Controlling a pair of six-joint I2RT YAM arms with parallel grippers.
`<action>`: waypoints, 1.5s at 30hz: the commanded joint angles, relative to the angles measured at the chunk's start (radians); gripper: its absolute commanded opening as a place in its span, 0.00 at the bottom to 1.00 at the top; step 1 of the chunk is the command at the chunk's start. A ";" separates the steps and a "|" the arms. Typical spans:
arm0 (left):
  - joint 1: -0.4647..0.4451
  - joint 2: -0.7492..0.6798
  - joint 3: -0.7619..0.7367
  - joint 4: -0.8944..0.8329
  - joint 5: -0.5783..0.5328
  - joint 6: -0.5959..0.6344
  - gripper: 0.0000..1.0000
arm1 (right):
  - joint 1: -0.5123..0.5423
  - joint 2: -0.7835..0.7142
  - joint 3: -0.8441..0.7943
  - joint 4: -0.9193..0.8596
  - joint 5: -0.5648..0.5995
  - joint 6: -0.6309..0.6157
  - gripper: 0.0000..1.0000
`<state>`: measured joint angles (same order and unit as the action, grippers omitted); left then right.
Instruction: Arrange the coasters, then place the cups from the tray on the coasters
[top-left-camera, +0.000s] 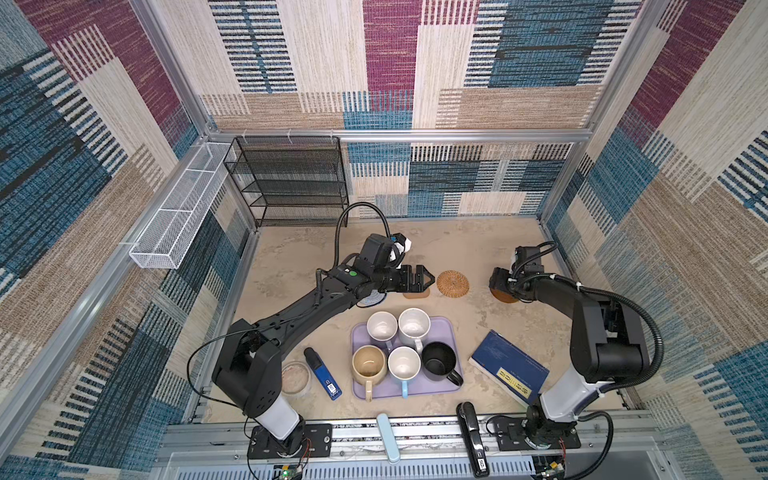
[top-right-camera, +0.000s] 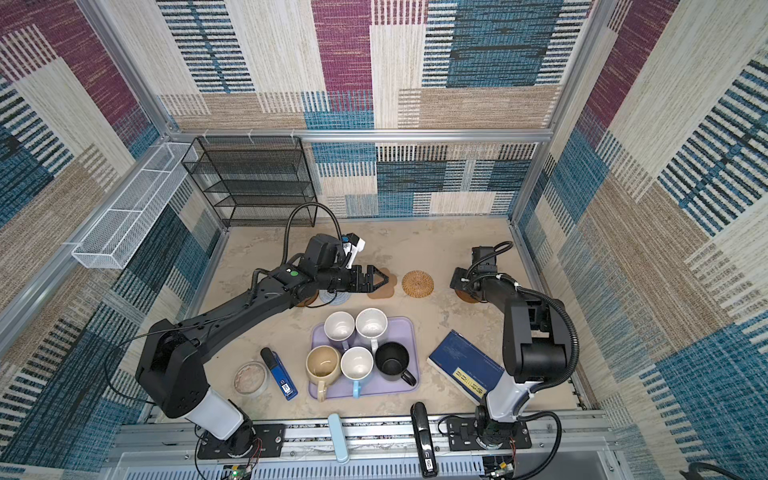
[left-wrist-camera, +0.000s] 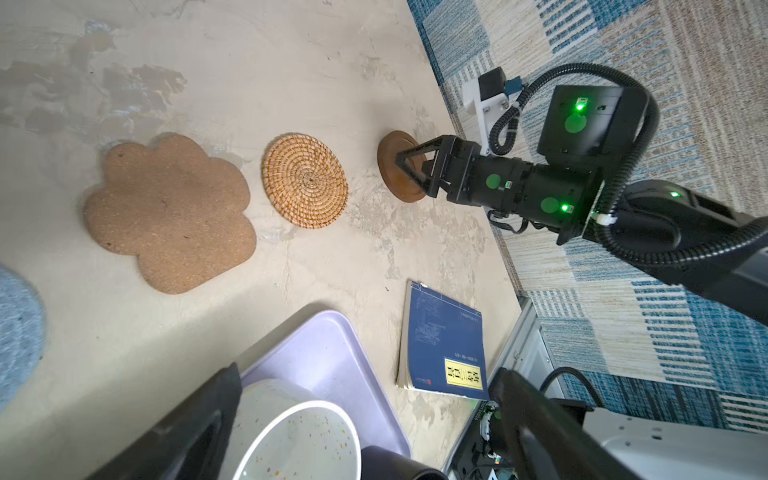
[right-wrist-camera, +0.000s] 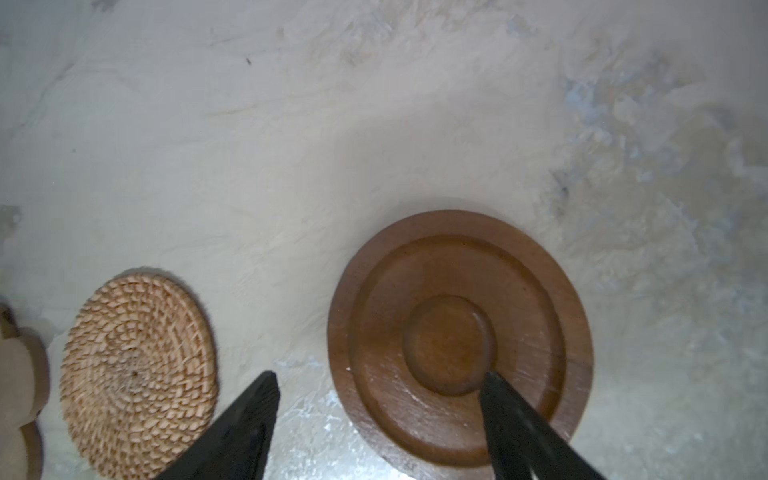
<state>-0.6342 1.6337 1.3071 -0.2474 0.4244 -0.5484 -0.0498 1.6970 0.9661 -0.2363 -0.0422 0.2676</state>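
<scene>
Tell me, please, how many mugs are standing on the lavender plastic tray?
5, all on the lavender plastic tray: lavender mug and white mug in the far row; rounded beige mug, light blue mug with white inside and black mug in the near row. None seems hidden.

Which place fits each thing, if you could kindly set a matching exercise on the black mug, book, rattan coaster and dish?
Things:
1. black mug
2. book
3. rattan coaster
4. dish

Places:
A. beside the blue device
B. between the flower coaster and a wooden coaster
C. on the tray
D. on the table, right of the tray

Pairs: 1-C, 2-D, 3-B, 4-A
</scene>
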 joint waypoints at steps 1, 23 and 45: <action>-0.001 0.013 0.014 0.010 0.020 -0.005 1.00 | 0.002 0.025 0.015 0.024 -0.036 -0.014 0.67; 0.002 -0.039 -0.051 -0.008 -0.070 0.015 1.00 | 0.066 0.136 0.069 0.005 -0.153 -0.036 0.51; 0.011 -0.098 -0.101 -0.027 -0.126 0.003 1.00 | 0.108 0.105 0.095 0.021 -0.152 -0.040 0.49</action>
<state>-0.6254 1.5509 1.2095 -0.2604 0.3187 -0.5514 0.0574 1.8244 1.0534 -0.2100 -0.2008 0.2279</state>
